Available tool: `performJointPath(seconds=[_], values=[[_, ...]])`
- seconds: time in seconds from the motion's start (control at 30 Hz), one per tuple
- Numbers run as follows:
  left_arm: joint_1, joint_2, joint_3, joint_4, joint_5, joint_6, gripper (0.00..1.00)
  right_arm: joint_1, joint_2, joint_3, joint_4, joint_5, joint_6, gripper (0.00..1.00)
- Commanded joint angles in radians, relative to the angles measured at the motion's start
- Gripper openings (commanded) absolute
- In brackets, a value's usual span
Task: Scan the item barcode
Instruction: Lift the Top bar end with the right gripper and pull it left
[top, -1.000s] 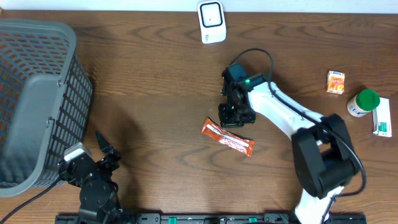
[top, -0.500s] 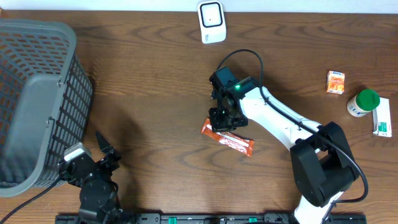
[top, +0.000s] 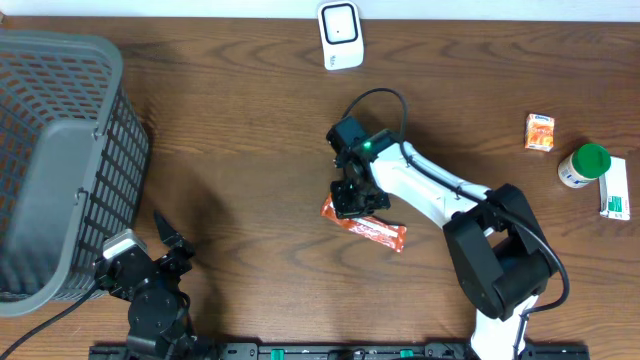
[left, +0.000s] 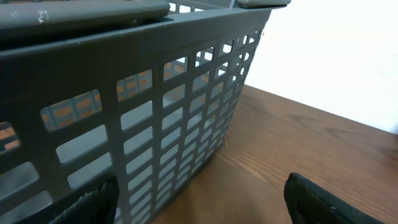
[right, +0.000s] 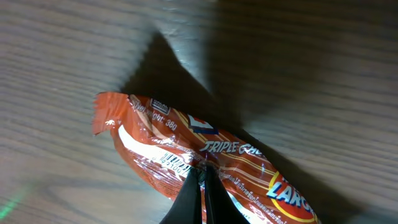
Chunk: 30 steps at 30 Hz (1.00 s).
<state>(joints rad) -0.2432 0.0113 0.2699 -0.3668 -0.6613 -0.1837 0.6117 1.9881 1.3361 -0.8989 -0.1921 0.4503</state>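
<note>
Swinging leftward, the right gripper (right: 200, 185), fingers together, is touching the snack bar (top: 385, 232) lying on the surface well in front of the scanner (top: 340, 35); this seems the pickup step, calling for spreading them next.

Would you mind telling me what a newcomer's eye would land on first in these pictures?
The bright orange snack wrapper near the middle of the table stands out first, with the right gripper shut and pointing down at it near one end. Next comes the big grey mesh basket filling the table's left side, then the small white scanner at the far edge.
</note>
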Motion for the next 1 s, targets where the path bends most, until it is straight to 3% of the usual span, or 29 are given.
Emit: performJointPath(seconds=[0.0,0.57,0.97], values=[[0.002,-0.001,0.003,0.0,-0.012,-0.005,0.85,0.015,0.017,0.002,0.004,0.096,0.074,0.01],[0.002,-0.001,0.003,0.001,-0.013,-0.005,0.85,0.015,0.117,0.011,0.059,0.205,0.092,0.01],[0.002,-0.001,0.003,0.0,-0.013,-0.005,0.85,0.025,-0.05,0.193,-0.153,0.163,0.065,0.01]])
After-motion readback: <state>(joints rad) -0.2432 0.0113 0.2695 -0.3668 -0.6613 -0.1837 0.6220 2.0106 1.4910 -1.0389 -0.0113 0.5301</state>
